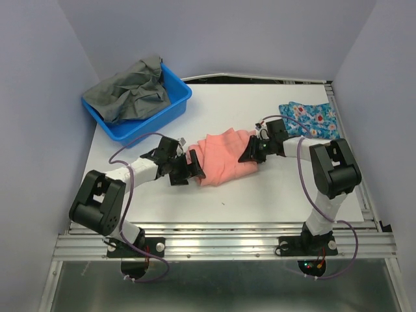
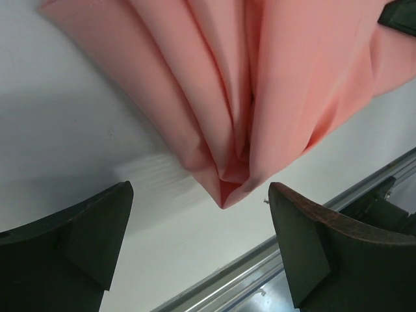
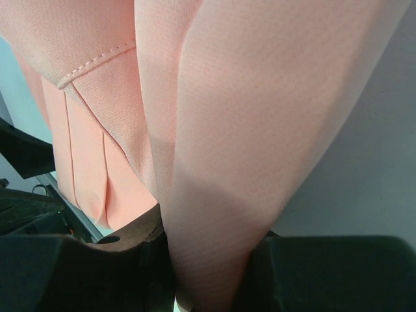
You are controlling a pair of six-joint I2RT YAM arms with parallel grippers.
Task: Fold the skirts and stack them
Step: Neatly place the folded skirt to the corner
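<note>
1. Pink skirt (image 1: 224,156). Plain, pleated, lying bunched in the middle of the table (image 1: 260,201), between my two pincers. Its pleats gather to a pointed corner on the left side.

2. Blue skirt (image 1: 311,119). Flowered, lying on the far right of the table, beyond my right forearm. Well apart from the pink skirt.

3. Left pincer (image 2: 201,247). Jaws spread wide, low over the table at the pink skirt's left edge. In my wrist view the pointed corner of the pleats sits between the two jaws and touches neither.

4. Right pincer (image 3: 208,279). Jaws pressed onto a thick fold of the pink skirt at its right edge. The cloth fills the whole gap between them, and a stitched hem runs just above.

5. Basket (image 1: 175,107). Blue plastic, at the far left corner of the table. It holds a crumpled grey cloth (image 1: 133,91) that rises above the rim.
</note>
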